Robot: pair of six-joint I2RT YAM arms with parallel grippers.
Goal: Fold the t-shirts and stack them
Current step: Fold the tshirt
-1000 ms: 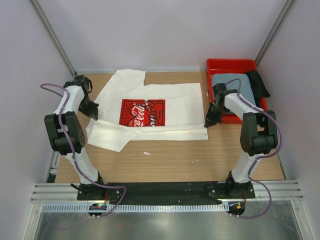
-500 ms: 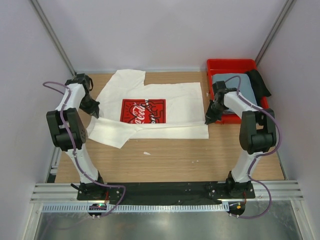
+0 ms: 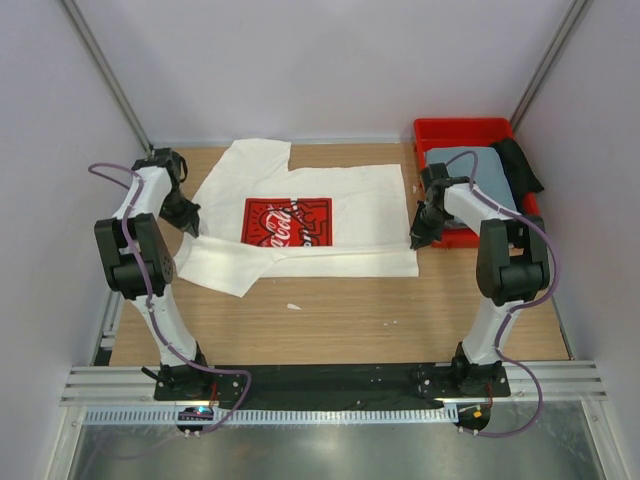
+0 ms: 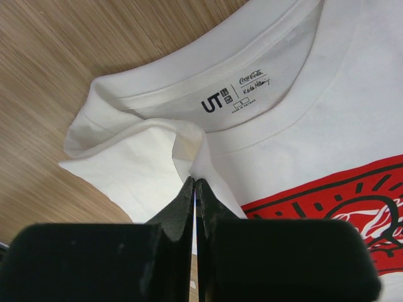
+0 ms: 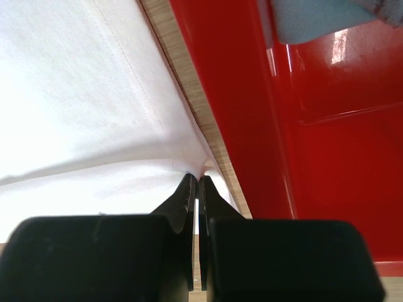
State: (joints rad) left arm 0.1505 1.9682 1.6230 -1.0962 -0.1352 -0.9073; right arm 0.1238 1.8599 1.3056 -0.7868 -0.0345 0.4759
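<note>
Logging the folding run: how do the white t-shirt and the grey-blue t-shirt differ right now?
The white t-shirt lies spread on the table; the grey-blue t-shirt sits in the red bin. The white t-shirt carries a red square print; the grey-blue t-shirt looks plain. The left gripper and right gripper are both shut on the white t-shirt; neither touches the grey-blue t-shirt. Both are soft cloth.

The white cloth t-shirt's (image 4: 302, 126) red square print (image 4: 315, 201) is partly hidden by the fold. The right arm (image 3: 472, 205) is partly covering the grey-blue cloth t-shirt (image 3: 452, 160).
</note>
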